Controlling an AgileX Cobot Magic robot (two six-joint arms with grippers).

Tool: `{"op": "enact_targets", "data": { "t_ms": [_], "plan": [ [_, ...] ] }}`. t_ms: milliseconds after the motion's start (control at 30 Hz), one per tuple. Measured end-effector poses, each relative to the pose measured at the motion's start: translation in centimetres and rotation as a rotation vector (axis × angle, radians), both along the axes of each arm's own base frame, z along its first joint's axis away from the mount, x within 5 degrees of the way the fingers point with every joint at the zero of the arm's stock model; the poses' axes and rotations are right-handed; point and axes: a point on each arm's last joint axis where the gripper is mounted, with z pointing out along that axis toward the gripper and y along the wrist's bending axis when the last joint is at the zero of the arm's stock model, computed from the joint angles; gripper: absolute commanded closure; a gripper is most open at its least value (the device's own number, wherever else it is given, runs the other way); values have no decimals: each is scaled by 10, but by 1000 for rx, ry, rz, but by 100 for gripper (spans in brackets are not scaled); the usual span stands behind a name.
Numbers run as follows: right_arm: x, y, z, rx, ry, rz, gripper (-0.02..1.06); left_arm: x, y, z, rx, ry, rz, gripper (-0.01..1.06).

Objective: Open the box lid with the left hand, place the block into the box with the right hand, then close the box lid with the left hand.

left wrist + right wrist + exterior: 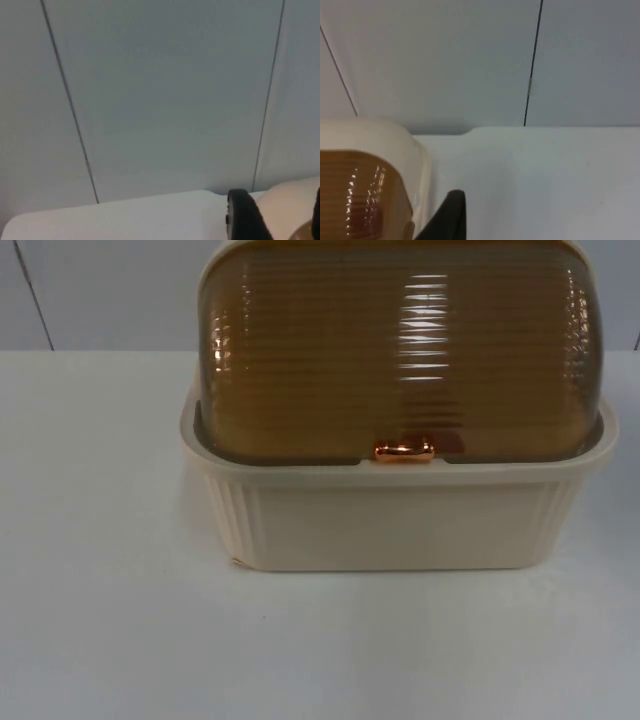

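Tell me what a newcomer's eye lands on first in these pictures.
The cream box stands in the middle of the white table, its ribbed amber lid closed. A small shiny copper handle sits at the lid's front edge. Behind it is the grey partition wall; in the wrist views a black fingertip of the left tool and one of the right tool are near the box.
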Motion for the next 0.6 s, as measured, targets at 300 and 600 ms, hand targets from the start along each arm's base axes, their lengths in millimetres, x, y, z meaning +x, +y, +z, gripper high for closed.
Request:
{"op": "enact_targets", "data": {
  "t_ms": [300,600],
  "plan": [
    [-48,-6,8,-27,-39,-31,-1,-31,1,6,-25,-66,18,70],
    [-52,-6,8,-26,-38,-33,-1,-31,4,5,-59,-51,66,-1]
  ]
}}
